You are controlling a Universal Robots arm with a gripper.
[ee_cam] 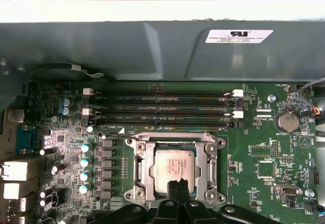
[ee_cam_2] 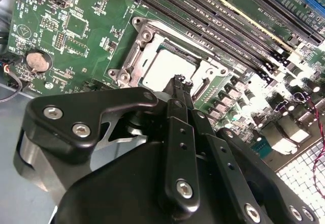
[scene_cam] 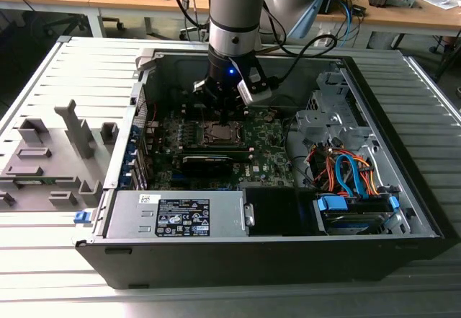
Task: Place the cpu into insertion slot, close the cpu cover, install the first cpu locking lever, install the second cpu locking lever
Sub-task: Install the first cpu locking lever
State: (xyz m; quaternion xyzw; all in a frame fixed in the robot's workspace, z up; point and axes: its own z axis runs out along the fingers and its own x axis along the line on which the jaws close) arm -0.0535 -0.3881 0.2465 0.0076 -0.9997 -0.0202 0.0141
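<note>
While socketed, cpu (ee_cam: 174, 165) under cover (ee_cam: 141, 169).

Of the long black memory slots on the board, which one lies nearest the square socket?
The long black memory slot directly bordering the square silvery metal socket frame; the other slots lie beyond it, toward the case wall.

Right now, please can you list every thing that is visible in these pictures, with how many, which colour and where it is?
cpu: one, silvery-grey, lying in the socket, seen in both wrist views.
cpu cover: one, dull silver frame, down around the chip.
memory slots: several, long and black, beside the socket.
motherboard: one, green, on the floor of the case.
coin battery: one, silver, on the board.
computer case: one, black and grey, open on the slatted table.
power supply: one, grey, front of the case.
cables: a bundle, blue and orange, at the exterior view's right.
grey holder: one, at the exterior view's left.
hand: one, black, fingertips together over the chip's edge.
</note>
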